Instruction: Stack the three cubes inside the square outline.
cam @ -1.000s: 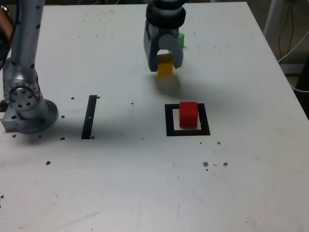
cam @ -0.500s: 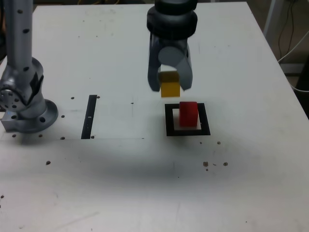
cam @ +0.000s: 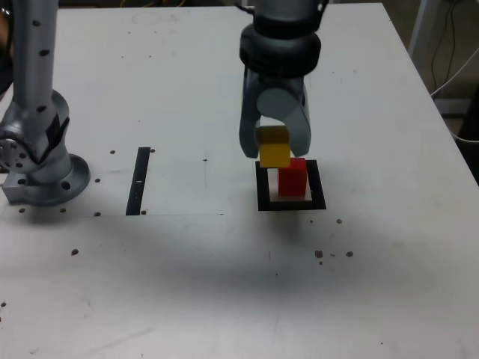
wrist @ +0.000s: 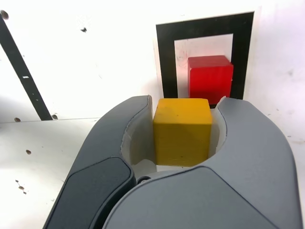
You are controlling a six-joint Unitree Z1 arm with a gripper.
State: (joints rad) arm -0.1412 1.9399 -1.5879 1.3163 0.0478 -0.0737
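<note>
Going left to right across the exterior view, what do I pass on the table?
Robot arm base → narrow black strip → yellow cube held in the gripper → red cube inside the square outline.

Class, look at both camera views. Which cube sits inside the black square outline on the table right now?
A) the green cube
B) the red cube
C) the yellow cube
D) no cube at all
B. The red cube stands on the white centre of the square outline, while the yellow cube is clamped in the pincer above the table; no green cube is visible in either view.
</note>
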